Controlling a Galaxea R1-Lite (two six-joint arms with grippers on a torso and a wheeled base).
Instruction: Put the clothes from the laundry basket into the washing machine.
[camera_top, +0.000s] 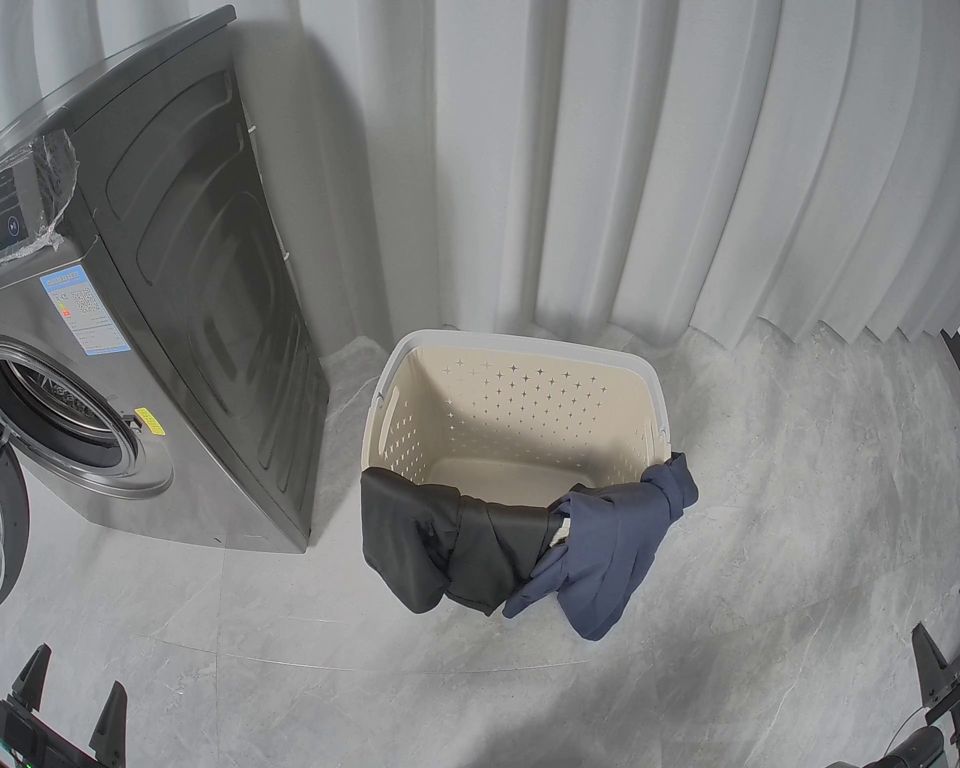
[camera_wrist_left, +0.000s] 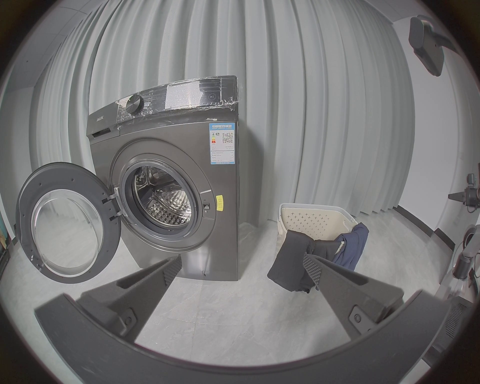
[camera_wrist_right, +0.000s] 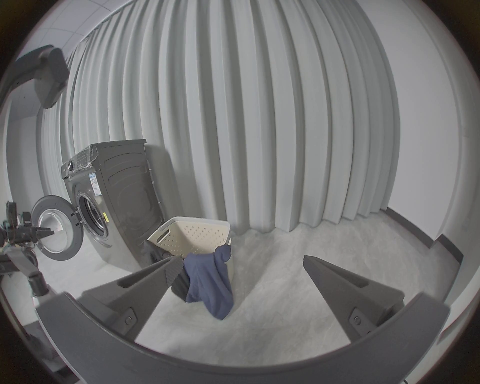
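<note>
Head view, stock as found.

Item 1: washing machine (camera_top: 200, 330), dark grey, front-loading, at 9 o'clock from the basket and just beside it. In the left wrist view its round door (camera_wrist_left: 67, 222) hangs wide open and the steel drum (camera_wrist_left: 162, 197) is exposed.

Item 2: laundry basket (camera_top: 520, 345), cream perforated plastic, upright on the floor (camera_top: 800, 480), with its 12 o'clock side near the curtain (camera_top: 620, 150).

Item 3: black garment (camera_top: 440, 545), draped over the basket's 6 o'clock rim toward 7 o'clock, hanging down the outer wall.

Item 4: navy garment (camera_top: 605, 550), draped over the same rim toward 5 o'clock. One end reaches the 4 o'clock corner, and the cloth overlaps the black garment at mid-rim.

Item 5: left gripper (camera_wrist_left: 240, 257), at 7 o'clock in the head view, well apart from the basket, fingers (camera_wrist_left: 150, 280) spread wide, holding nothing.

Item 6: right gripper (camera_wrist_right: 241, 260), at 4 o'clock in the head view, well apart from the basket, fingers (camera_wrist_right: 350, 290) likewise spread, holding nothing.
</note>
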